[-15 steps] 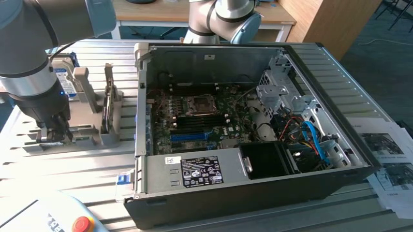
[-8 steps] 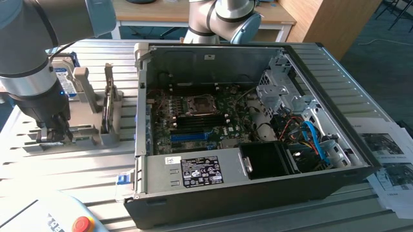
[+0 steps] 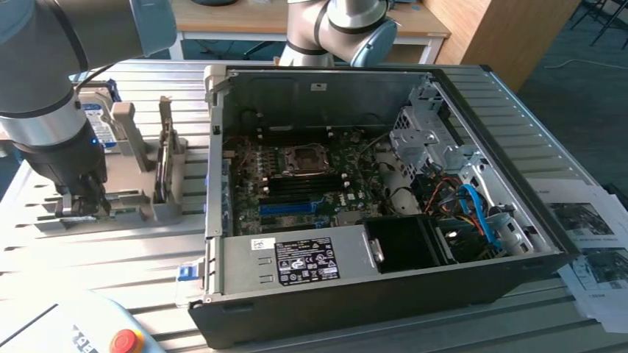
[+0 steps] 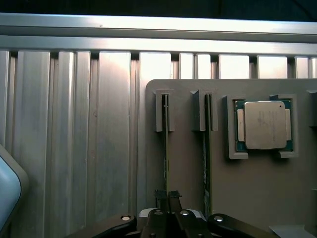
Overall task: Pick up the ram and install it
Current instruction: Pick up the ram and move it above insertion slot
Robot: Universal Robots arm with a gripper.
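Note:
The ram [image 4: 165,148] stands edge-on in a slot of the grey holder [image 4: 188,163], seen as a thin dark-green line. My gripper [image 4: 167,197] is shut on its top edge, the two black fingers [image 4: 161,198] pressed together around it. A second thin stick [image 4: 206,158] stands in the neighbouring slot. In the exterior view my gripper [image 3: 87,204] is down at the grey holder [image 3: 147,209], to the exterior view's left of the open computer case [image 3: 393,287]. The motherboard [image 3: 294,173] lies bare inside the case, with long memory slots [image 3: 294,193] below the processor socket.
A processor chip [image 4: 261,124] sits in a pocket of the holder beside the sticks. A hard drive [image 3: 98,121] and a dark expansion card [image 3: 167,147] stand upright behind my gripper. Cables and drive cages [image 3: 461,198] crowd the case's right side. Papers [image 3: 593,235] lie at the far right.

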